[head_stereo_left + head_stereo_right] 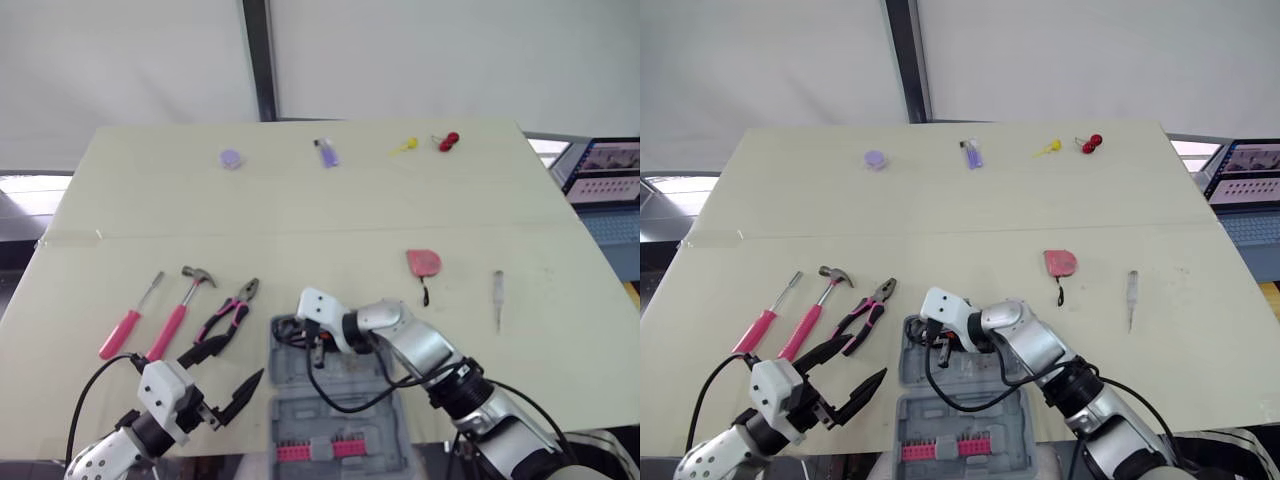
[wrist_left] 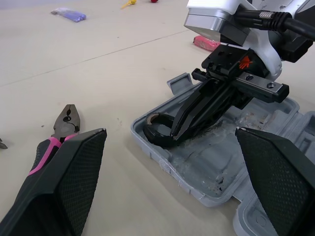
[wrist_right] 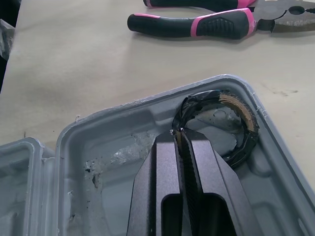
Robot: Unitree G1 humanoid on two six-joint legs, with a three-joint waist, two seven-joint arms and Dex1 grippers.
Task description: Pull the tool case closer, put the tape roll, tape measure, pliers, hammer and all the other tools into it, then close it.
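Robot lab, pale worktable (image 1: 300,200), white backdrop (image 1: 120,60), screen (image 1: 608,170) at right edge

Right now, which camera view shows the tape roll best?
The right wrist view: the tape roll is a nearly whole ring in the tool case, pinched by the right gripper. The left wrist view shows one side; the eye views, little of it.

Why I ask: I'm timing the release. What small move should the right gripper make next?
Probably open the right gripper and let go: it pinches the wall of the tape roll, which already lies in a corner of the open tool case.
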